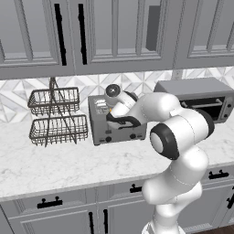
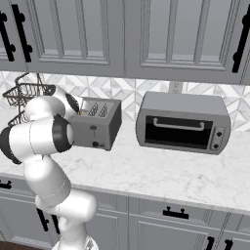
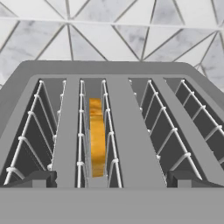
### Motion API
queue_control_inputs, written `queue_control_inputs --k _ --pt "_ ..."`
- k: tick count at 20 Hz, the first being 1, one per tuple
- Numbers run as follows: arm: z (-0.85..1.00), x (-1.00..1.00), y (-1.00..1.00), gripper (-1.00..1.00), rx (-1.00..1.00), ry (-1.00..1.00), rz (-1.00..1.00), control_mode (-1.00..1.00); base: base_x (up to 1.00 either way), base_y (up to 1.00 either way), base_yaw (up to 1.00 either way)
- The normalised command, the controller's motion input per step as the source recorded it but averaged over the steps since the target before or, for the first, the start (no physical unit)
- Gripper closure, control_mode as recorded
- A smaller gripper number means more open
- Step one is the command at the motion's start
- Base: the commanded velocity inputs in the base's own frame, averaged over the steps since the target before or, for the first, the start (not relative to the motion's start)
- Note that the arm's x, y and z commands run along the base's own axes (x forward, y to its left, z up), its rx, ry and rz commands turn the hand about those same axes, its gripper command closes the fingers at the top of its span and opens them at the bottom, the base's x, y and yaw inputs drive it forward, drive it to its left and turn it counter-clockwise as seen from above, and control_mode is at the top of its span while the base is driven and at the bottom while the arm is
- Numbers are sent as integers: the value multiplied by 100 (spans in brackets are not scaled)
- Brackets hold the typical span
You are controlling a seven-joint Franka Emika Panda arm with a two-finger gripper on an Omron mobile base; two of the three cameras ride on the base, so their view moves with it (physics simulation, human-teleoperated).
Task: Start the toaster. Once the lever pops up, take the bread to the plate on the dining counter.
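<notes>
end effector (image 3: 109, 181) hovering wide, empty, above toaster (image 3: 113, 131) | bread (image 3: 97, 138) sitting in second slot | risk: fingers snagging slot wires, missing lever

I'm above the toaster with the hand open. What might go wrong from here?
1. The bread sits deep in a narrow slot of the toaster, second from the left in the hand view; the open hand may catch the wire guides.
2. The arm hides much of the toaster's front in the left base view, so judging the levers is hard.
</notes>
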Motion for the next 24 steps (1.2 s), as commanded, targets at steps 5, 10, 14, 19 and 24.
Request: queue_control_inputs --k 5,10,14,19,24 --pt "0 0 0 -100 0 0 0 -100 0 0 0" --pt "0 0 0 -100 0 0 0 -100 0 0 0" --pt "0 0 0 -100 0 0 0 -100 0 0 0" --pt "0 0 0 -100 0 0 0 -100 0 0 0" --pt "0 0 0 -100 0 0 0 -100 0 0 0"
